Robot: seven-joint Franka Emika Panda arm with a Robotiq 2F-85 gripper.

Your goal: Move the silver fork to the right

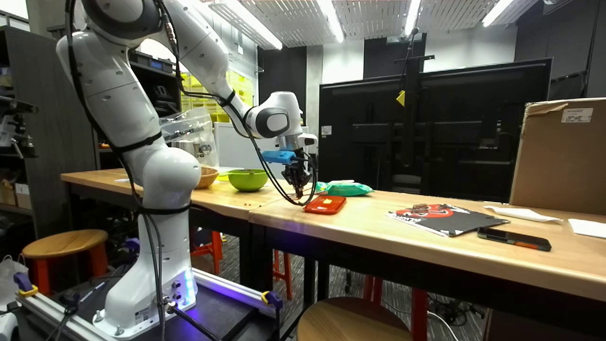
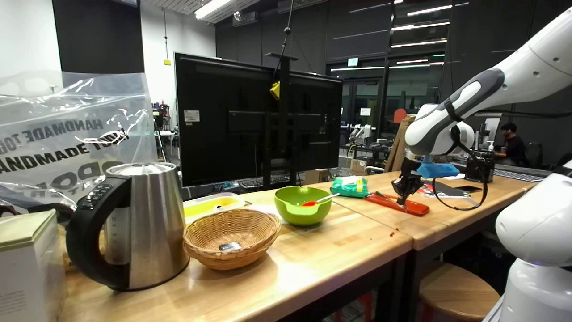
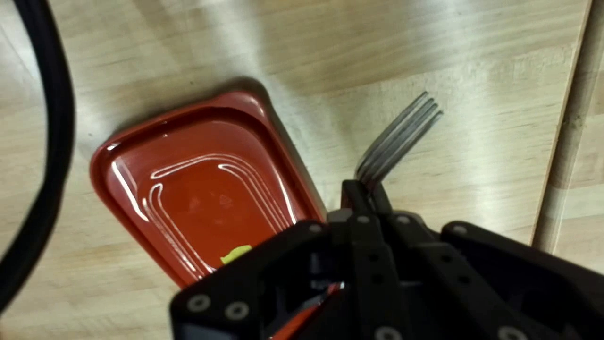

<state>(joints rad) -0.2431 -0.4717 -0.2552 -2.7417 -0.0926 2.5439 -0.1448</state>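
Observation:
The silver fork (image 3: 398, 141) shows in the wrist view with its tines pointing up and to the right. Its neck is pinched between the fingertips of my gripper (image 3: 367, 192), and its handle is hidden behind the gripper. I cannot tell whether the fork touches the table. In the exterior views my gripper (image 1: 299, 193) points down, low over the table beside the red tray; it also shows there (image 2: 402, 205), with the fork too small to make out. The red tray (image 3: 207, 203) lies just left of the fork in the wrist view, holding a small yellow piece.
A green package (image 1: 348, 189) lies behind the red tray (image 1: 325, 205). A green bowl (image 2: 297, 217), wicker basket (image 2: 232, 261) and steel kettle (image 2: 154, 223) stand along the table. A dark magazine (image 1: 445, 220) and phone (image 1: 514, 238) lie farther along. A seam (image 3: 557, 174) separates two tabletops.

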